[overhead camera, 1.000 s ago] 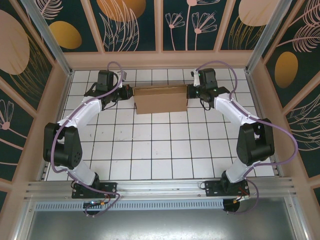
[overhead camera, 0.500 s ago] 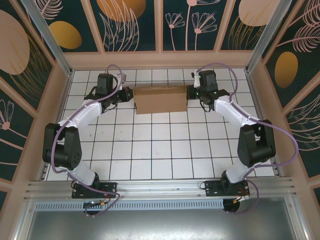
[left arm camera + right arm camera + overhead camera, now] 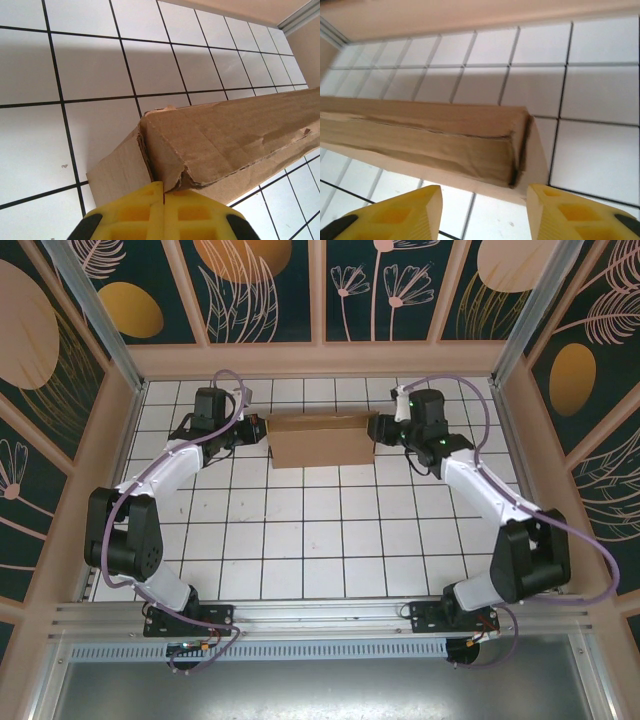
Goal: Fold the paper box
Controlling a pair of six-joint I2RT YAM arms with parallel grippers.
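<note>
The paper box [image 3: 320,443] is a shallow brown cardboard box lying on the white tiles at the back middle. My left gripper [image 3: 258,428] is at its left end. In the left wrist view the yellow fingers [image 3: 135,215] are pressed together, and the frayed corner of the paper box [image 3: 220,135] runs into the seam of the left gripper [image 3: 163,184]. My right gripper [image 3: 380,428] is at the right end, open. In the right wrist view the right gripper [image 3: 484,192] has its fingers spread wide, and the end of the paper box [image 3: 445,145] lies just beyond them, untouched.
The tiled floor [image 3: 320,540] is fenced by low beige walls [image 3: 320,360], with the back wall close behind the box. Metal posts [image 3: 95,310] stand at the back corners. Both arm bases sit on the rail [image 3: 320,618] at the near edge.
My right gripper has opened and let go of the box's right end, and that arm has swung a little to the right. The left gripper and the box have stayed put.
</note>
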